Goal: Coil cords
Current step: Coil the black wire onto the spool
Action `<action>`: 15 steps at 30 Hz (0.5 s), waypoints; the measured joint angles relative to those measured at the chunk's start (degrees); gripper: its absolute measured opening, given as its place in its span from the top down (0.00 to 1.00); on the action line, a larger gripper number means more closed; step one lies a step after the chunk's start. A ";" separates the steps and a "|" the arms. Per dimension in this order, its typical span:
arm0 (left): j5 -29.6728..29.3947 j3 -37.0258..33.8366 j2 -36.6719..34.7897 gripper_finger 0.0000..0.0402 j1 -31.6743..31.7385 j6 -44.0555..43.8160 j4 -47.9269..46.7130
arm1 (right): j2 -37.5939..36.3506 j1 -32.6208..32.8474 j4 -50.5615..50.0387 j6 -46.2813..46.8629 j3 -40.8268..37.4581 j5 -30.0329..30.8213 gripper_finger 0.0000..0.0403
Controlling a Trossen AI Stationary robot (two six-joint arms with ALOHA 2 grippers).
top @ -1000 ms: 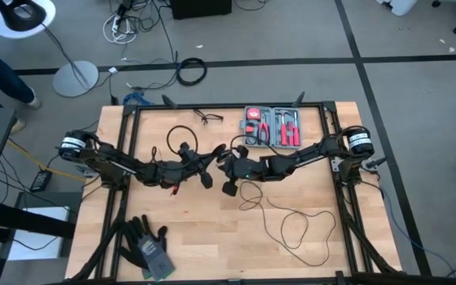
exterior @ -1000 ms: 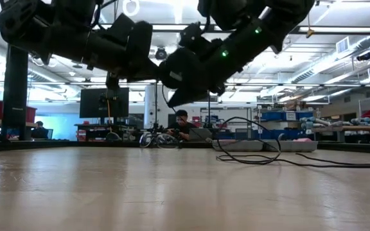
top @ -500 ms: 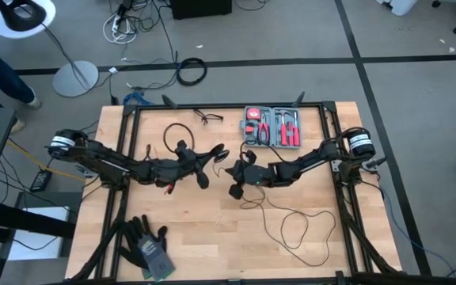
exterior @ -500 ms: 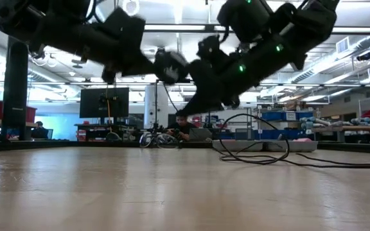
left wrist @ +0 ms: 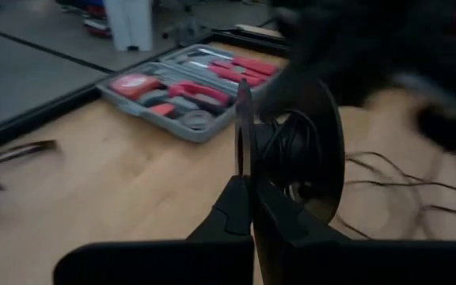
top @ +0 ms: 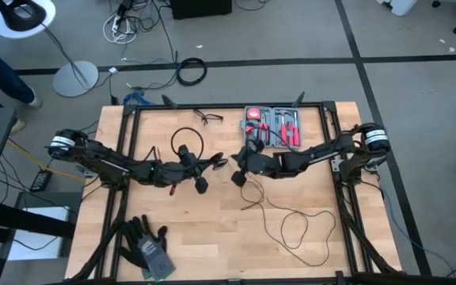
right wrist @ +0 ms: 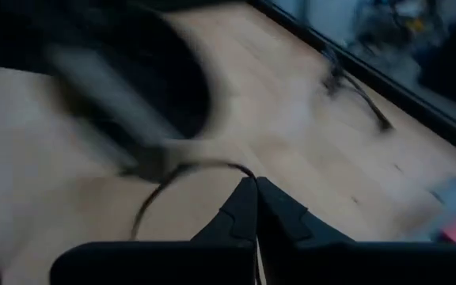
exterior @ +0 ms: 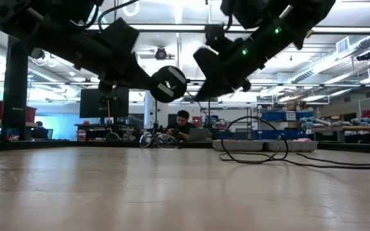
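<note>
Work gloves [top: 145, 245] lie at the table's [top: 204, 237] seven o'clock corner. The left gripper [top: 218, 162], fingers pinched on the cord's [top: 295, 226] spool-like puck [left wrist: 291, 154], hovers mid-table; a cable loop [top: 187, 138] rises behind its wrist. The right gripper [top: 236, 162], fingers closed on the thin cord, meets it. Loose cord sprawls toward five o'clock. A tool case [top: 272, 127] sits at one o'clock.

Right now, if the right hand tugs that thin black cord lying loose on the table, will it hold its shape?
Probably not. The thin black cord lies in slack, wandering loops on the table, so it looks floppy and likely light. Its loops cross, so a tug may tangle them.
</note>
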 joint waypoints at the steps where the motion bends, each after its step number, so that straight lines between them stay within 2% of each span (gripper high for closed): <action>1: 0.88 0.00 -0.40 1.00 -0.03 0.01 0.19 | -0.07 -0.24 -1.35 0.89 -0.02 0.33 1.00; 5: 0.81 0.00 -1.70 1.00 -0.01 0.59 -1.82 | -0.07 0.22 -0.55 -0.14 -0.30 -0.64 1.00; 10: -4.52 0.00 -1.91 1.00 0.03 0.09 -3.54 | -0.55 1.84 4.69 -2.81 -0.22 -4.38 1.00; 15: -6.03 0.02 -1.95 1.00 0.08 0.13 -3.15 | -0.27 1.95 0.59 0.01 -0.22 -4.27 1.00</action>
